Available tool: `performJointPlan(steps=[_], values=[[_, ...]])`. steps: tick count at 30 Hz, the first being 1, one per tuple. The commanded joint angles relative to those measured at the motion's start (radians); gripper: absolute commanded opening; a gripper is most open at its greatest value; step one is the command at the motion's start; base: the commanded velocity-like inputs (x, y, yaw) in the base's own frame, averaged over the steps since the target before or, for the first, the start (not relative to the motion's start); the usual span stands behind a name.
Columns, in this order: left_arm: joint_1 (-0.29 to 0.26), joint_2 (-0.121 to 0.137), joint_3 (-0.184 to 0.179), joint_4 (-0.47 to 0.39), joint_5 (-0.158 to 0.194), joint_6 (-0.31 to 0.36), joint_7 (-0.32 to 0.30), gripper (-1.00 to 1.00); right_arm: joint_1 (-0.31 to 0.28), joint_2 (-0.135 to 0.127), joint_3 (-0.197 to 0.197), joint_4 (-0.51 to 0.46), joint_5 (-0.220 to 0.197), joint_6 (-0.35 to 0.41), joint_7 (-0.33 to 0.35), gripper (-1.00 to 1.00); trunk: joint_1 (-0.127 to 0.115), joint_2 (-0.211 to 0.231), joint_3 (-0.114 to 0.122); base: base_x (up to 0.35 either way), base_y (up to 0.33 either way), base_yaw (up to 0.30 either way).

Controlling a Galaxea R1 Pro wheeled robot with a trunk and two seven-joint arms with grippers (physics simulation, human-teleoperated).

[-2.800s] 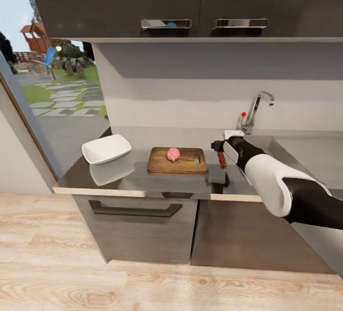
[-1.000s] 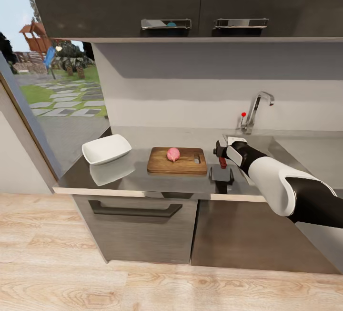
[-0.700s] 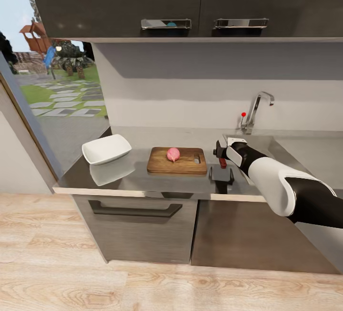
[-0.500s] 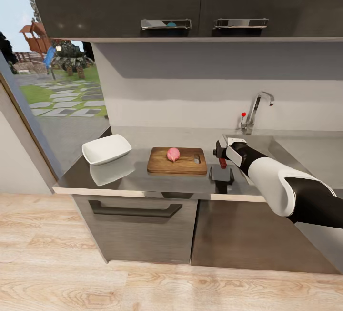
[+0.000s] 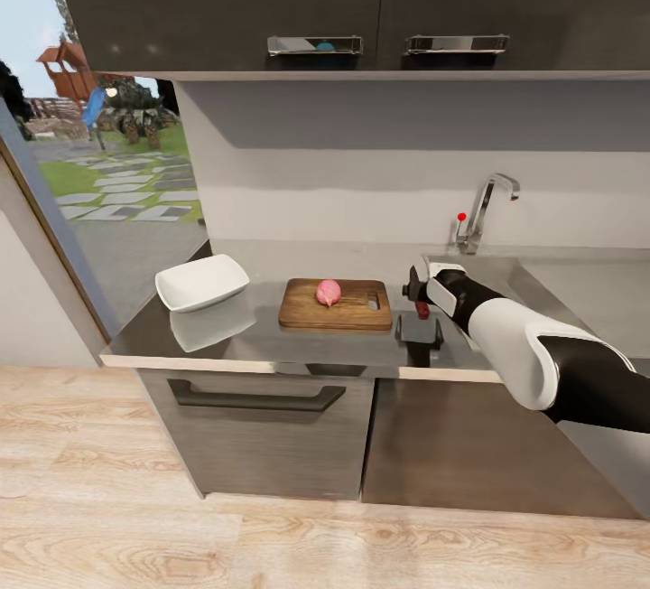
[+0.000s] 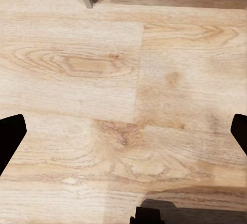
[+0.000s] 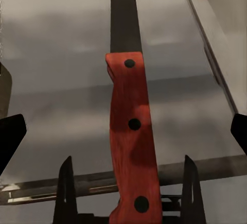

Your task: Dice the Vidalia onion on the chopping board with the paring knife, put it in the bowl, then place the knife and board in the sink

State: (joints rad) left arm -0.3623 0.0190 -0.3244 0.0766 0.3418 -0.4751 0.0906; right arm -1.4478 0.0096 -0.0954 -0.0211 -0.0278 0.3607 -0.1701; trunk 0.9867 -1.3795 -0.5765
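The pinkish Vidalia onion (image 5: 329, 292) rests whole on the brown chopping board (image 5: 336, 309) in the middle of the countertop (image 5: 262, 257). Left of the board stands the white bowl (image 5: 201, 282). The paring knife (image 5: 421, 307) lies on the counter just right of the board. My right gripper (image 5: 413, 285) hovers low over it. In the right wrist view the knife's red handle (image 7: 131, 141) and dark blade (image 7: 125, 13) lie between the wide-open fingers (image 7: 10, 140), untouched; right gripper (image 7: 125, 135). My left gripper (image 6: 123, 131) hangs open over the wood floor.
The sink (image 5: 519, 271) with its chrome tap (image 5: 486, 208) and red knob sits behind my right arm. Dark wall cabinets (image 5: 361, 2) hang above the counter. A glass door (image 5: 99, 173) is at the left. Pale wood floor (image 5: 271, 535) runs in front of the base cabinets.
Since the earliest frame my right gripper has come down closer over the knife handle. In the last second it has shifted only slightly; onion, board and bowl have not moved.
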Motion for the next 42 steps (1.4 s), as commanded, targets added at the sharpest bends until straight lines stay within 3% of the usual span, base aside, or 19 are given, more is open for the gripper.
performJointPlan(steps=[1,10,35,36,42], values=[[-0.001,-0.001,-0.009,0.003,0.003,-0.005,0.003,1.0,0.001,0.0,-0.008,-0.002,-0.003,0.004,-0.005,1.0,0.0,-0.001,-0.001,0.0,0.0,0.0],[-0.001,-0.001,-0.009,0.003,0.003,-0.005,0.003,1.0,0.043,-0.004,-0.009,-0.002,-0.003,-0.003,0.001,1.0,0.0,-0.001,-0.001,0.0,0.0,0.0],[-0.001,-0.001,-0.009,0.003,0.003,-0.005,0.003,1.0,0.046,-0.007,-0.009,-0.002,-0.003,-0.004,0.0,1.0,0.0,-0.001,-0.001,0.0,0.0,0.0],[-0.001,-0.001,-0.009,0.003,0.003,-0.005,0.003,1.0,0.046,-0.007,-0.009,-0.002,-0.003,-0.004,-0.001,-1.0,0.0,-0.001,-0.001,0.0,0.0,0.0],[-0.001,-0.001,-0.009,0.003,0.003,-0.005,0.003,1.0,0.046,-0.007,-0.009,-0.003,-0.003,-0.004,-0.002,-1.0,0.0,-0.001,-0.001,0.0,0.0,0.0]])
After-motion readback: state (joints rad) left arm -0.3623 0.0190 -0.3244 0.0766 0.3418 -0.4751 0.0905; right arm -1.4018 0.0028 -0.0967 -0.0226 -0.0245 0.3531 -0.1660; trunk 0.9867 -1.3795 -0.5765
